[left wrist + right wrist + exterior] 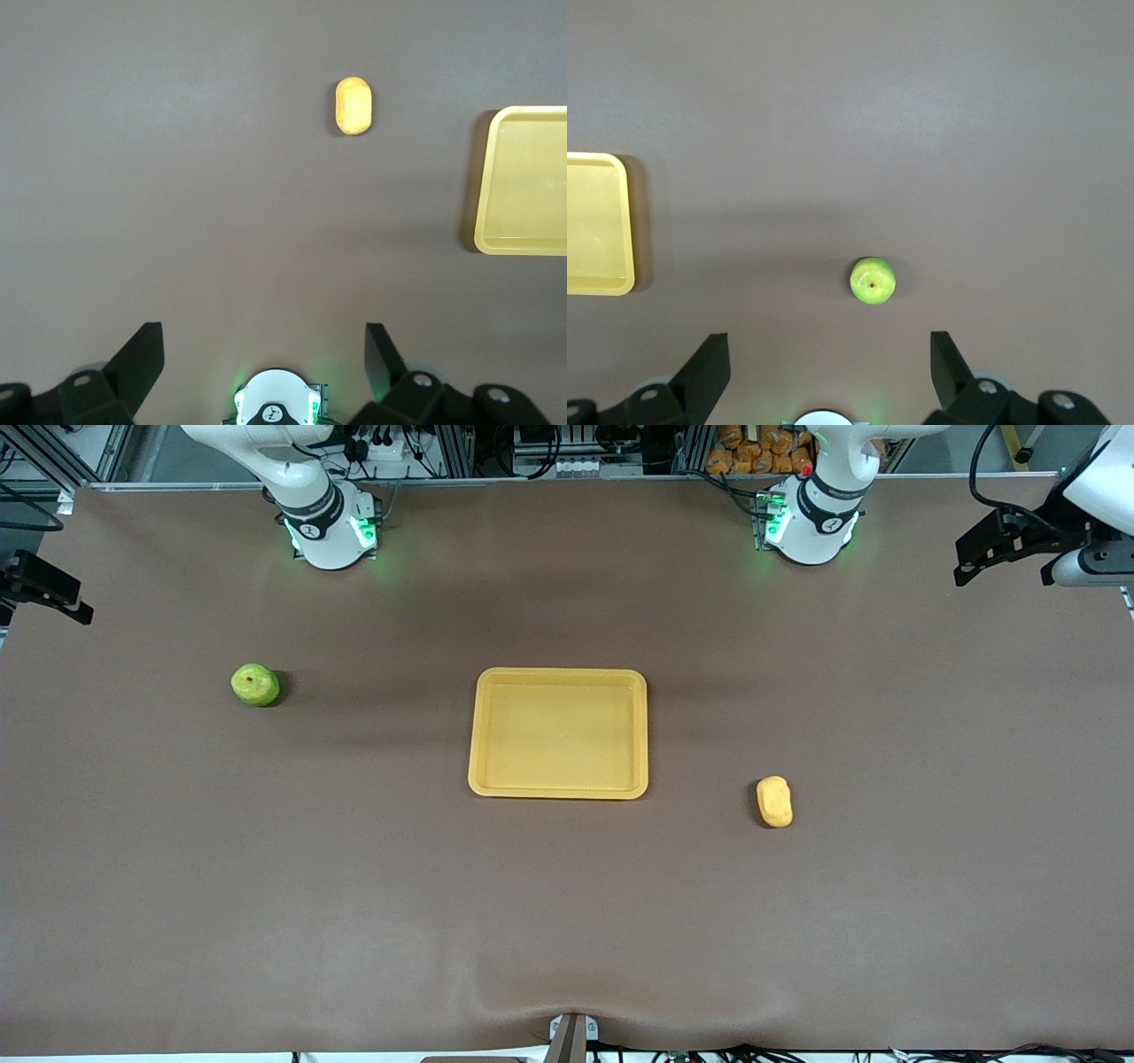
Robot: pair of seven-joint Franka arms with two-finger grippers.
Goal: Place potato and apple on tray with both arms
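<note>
Nothing placed: tray (pixel 558 677) bare, apple (pixel 255 685) and potato (pixel 774 801) on table. Left gripper (pixel 264 347) and right gripper (pixel 830 352) high, jaws apart, holding nothing.

The front camera looked down from high across the table (pixel 177 868); both wrist cameras faced straight down from high above, each sharing the tray (pixel 558 732).

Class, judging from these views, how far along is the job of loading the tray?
Nothing is done: the shallow yellow-orange plastic tray holds nothing. Nothing is in hand; the left claw and right claw hang open above the table. Left: the round green apple and oblong yellow-orange potato must go in.
</note>
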